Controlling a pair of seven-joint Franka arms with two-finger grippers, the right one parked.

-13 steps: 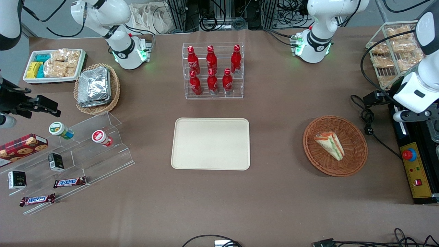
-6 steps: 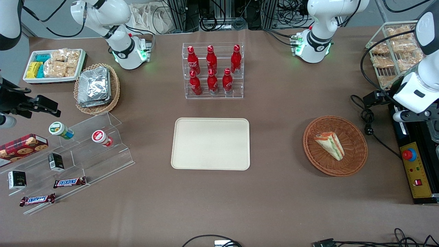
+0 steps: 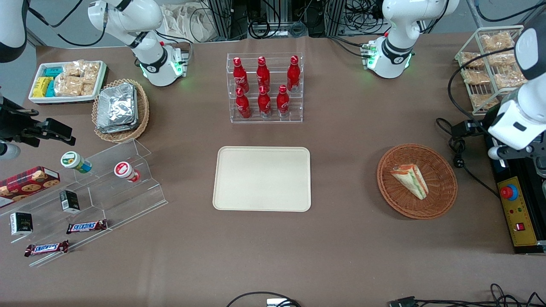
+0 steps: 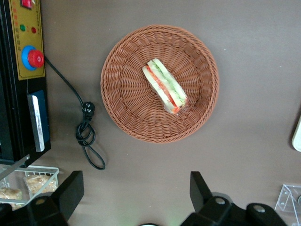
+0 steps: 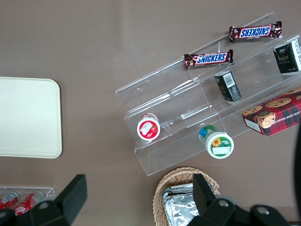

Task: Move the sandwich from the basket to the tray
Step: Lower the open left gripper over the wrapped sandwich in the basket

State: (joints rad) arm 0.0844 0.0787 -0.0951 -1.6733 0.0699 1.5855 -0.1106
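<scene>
The sandwich (image 3: pixel 410 181), a pale wedge with green and red filling, lies in the round reddish-brown basket (image 3: pixel 443 200). The left wrist view shows both from above: sandwich (image 4: pixel 164 92), basket (image 4: pixel 127 117). My left gripper (image 4: pixel 135 190) is open, its dark fingers (image 4: pixel 70 188) wide apart with nothing between them. It hangs high over the table beside the basket, toward the working arm's end, apart from it. The arm's white wrist (image 3: pixel 514 121) shows in the front view. The cream tray (image 3: pixel 262 179) lies bare at the table's middle.
A black control box with a red button (image 3: pixel 509 192) and a coiled cable (image 3: pixel 458 153) lie beside the basket. A wire rack of snack packets (image 3: pixel 486 64) stands farther back. A rack of red bottles (image 3: pixel 264 87) stands past the tray. Acrylic shelves of snacks (image 3: pixel 85 200) lie toward the parked arm's end.
The left arm has shifted a little, uncovering more of the wire rack. The sandwich, basket and tray have not moved.
</scene>
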